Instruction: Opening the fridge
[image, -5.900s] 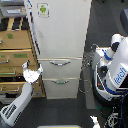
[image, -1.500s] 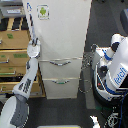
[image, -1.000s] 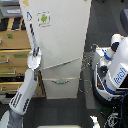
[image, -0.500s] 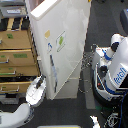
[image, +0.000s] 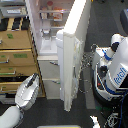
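The fridge (image: 50, 45) stands at about 12 o'clock in the exterior view, and its upper door (image: 75, 50) now swings far out toward 3 o'clock, seen nearly edge-on. Half a second ago the door was only partly ajar; a second and a half ago it was shut flat with the arm against its left edge. The white shelved interior (image: 52, 17) now lies exposed, with items on the upper shelves too blurred to name.

The arm has drawn back to 7 o'clock, and its tool (image: 29, 86) hangs in front of the tan drawer cabinet (image: 17, 55), well apart from the door. It holds nothing that I can see; whether its fingers are spread or closed I cannot tell at this sharpness.

The white-and-blue robot body (image: 116, 65) stands at 3 o'clock, just beside the door's outer face.

Judging from the wide gap, the opening looks essentially accomplished.
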